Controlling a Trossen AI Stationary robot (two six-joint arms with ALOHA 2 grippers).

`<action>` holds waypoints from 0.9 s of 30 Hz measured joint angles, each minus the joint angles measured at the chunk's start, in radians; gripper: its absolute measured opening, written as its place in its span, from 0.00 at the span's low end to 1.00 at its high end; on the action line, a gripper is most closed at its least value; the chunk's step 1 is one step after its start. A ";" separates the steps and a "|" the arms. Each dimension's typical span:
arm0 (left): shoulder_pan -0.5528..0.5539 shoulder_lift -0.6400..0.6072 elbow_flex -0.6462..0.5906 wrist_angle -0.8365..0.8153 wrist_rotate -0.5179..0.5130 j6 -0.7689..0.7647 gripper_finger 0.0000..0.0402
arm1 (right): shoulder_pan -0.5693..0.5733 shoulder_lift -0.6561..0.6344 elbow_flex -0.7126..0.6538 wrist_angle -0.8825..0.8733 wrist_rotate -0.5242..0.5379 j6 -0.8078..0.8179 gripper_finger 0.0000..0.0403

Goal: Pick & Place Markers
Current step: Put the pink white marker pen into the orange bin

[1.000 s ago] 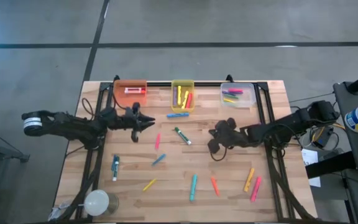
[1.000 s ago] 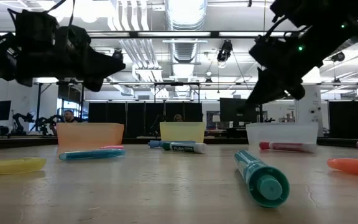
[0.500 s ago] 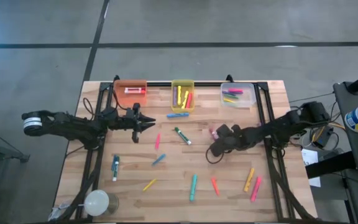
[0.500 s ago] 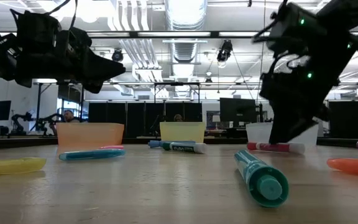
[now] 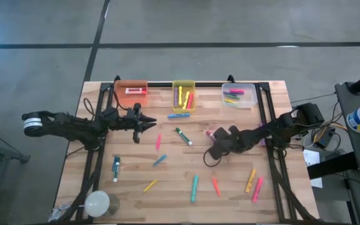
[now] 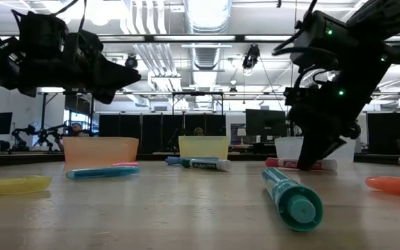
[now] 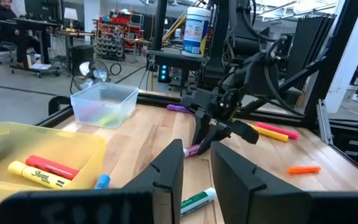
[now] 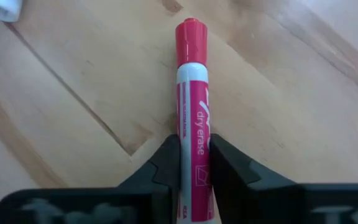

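Markers of many colours lie scattered on the wooden table (image 5: pixel 274 112). My right gripper (image 8: pixel 194 146) has come down on a pink dry-erase marker (image 8: pixel 191 74) right of the table's middle (image 5: pixel 210 133) and is shut on it. The marker lies flat on the wood (image 6: pixel 301 164). My left gripper (image 5: pixel 150 124) hangs level above the table's left half, pointing toward the right. Its fingers (image 7: pixel 194 180) stand a little apart with nothing between them. My right gripper pinches the pink marker's barrel (image 8: pixel 194 134) between its two fingers, one on each long side. The fingers slant down from the table's right side. The marker runs on ahead of them to its capped end (image 8: pixel 190 34). It lies flat on the table.
Three bins stand along the far edge: orange (image 5: pixel 131 90), yellow (image 5: pixel 184 94) and clear (image 5: pixel 238 95), each with markers inside. Loose markers lie near: green (image 5: pixel 183 136), blue (image 5: pixel 179 115), teal (image 5: pixel 194 187), orange (image 5: pixel 215 186). A white round thing (image 5: pixel 97 203) sits at the near left corner.
My right gripper has gone down toward the table and a little toward its near edge, tipping further downward, and has come onto the pink marker. The marker has slid slightly toward the left along the table.
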 joint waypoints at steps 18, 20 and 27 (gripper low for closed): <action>-0.002 0.000 0.000 0.248 0.164 -0.025 0.19 | -0.103 0.010 0.006 1.083 -0.286 -0.733 0.16; -0.007 0.000 0.000 0.284 0.175 -0.041 0.19 | -0.120 0.050 0.029 1.185 -0.308 -0.765 0.16; -0.039 0.001 0.014 0.296 0.175 -0.064 0.19 | -0.142 0.213 0.200 1.250 -0.312 -0.850 0.17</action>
